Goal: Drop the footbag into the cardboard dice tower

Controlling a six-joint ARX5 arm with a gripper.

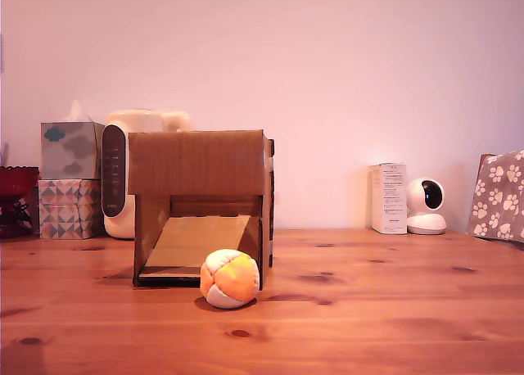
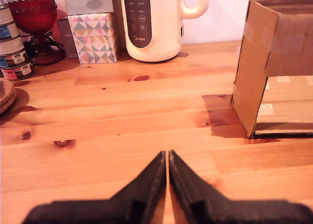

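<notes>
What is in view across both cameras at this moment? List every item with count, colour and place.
footbag: 1, orange, yellow and white, on the table in front of the tower's opening.
cardboard dice tower: 1, brown, mid-table, sloped ramp visible inside.
table: 1, reddish knotty wood.
tissue boxes: 2, stacked, grey cloud print over triangle print, exterior view's left.
kettle-like appliance: 1, cream with dark panel, behind the tower.
red glass dish: 1, beside the tissue boxes.
tins: a stack, count unclear, by the dish.
white carton: 1, exterior view's right.
small camera: 1, white, next to the carton.
paw-print fabric: 1, grey, exterior view's right edge.
gripper: 1, black, jaws shut, holding nothing.
</notes>
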